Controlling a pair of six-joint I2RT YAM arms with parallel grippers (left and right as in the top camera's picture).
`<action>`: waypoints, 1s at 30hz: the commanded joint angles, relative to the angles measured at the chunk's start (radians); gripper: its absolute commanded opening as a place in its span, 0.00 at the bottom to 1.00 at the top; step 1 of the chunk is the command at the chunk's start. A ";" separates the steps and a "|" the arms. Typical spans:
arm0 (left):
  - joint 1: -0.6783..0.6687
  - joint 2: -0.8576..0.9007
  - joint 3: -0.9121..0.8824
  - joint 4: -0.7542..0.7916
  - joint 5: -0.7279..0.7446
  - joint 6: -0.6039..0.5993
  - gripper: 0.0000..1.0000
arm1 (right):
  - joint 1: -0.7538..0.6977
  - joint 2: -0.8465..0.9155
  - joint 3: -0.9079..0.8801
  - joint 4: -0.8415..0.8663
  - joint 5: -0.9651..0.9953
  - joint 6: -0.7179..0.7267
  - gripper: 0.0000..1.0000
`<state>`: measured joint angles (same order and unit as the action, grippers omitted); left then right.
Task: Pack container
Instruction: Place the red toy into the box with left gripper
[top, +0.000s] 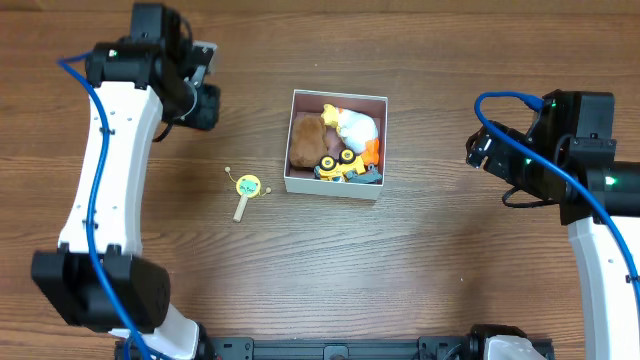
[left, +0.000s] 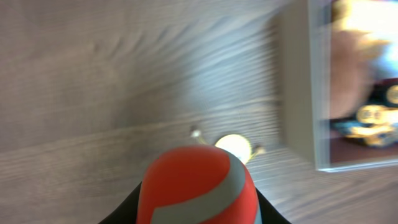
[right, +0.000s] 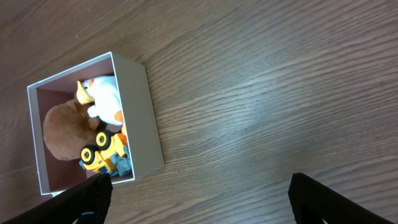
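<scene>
The container (top: 330, 187), a square white-walled box with a pink-brown inside, sits mid-table. It holds a brown plush (top: 306, 140), a white and orange plush (top: 356, 126) and a yellow toy vehicle (top: 341, 166). A small yellow rattle-like toy (top: 246, 188) lies on the table left of the box. My left gripper (top: 203, 104) is up at the far left, shut on a red and grey striped egg-shaped toy (left: 198, 185). My right gripper (top: 480, 148) is right of the box; in the right wrist view it (right: 199, 208) is open and empty.
The left wrist view shows the yellow toy (left: 234, 147) just beyond the egg and the box wall (left: 298, 93) to the right. The right wrist view shows the box (right: 140, 118) at the left, with bare wood table (right: 267, 93) to its right.
</scene>
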<state>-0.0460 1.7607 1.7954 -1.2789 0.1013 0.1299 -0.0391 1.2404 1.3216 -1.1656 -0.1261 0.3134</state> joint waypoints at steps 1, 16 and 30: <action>-0.119 -0.079 0.130 -0.033 0.023 -0.023 0.09 | -0.002 -0.004 0.008 0.000 0.010 -0.007 0.93; -0.443 0.086 0.109 0.071 -0.060 -0.251 0.15 | -0.002 -0.004 0.008 -0.026 0.013 -0.003 0.90; -0.473 0.304 0.122 0.037 0.031 -0.267 0.73 | -0.002 -0.004 0.008 -0.045 0.013 -0.003 0.90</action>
<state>-0.5171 2.0987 1.8854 -1.2007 0.1123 -0.1318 -0.0391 1.2404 1.3216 -1.2102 -0.1226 0.3134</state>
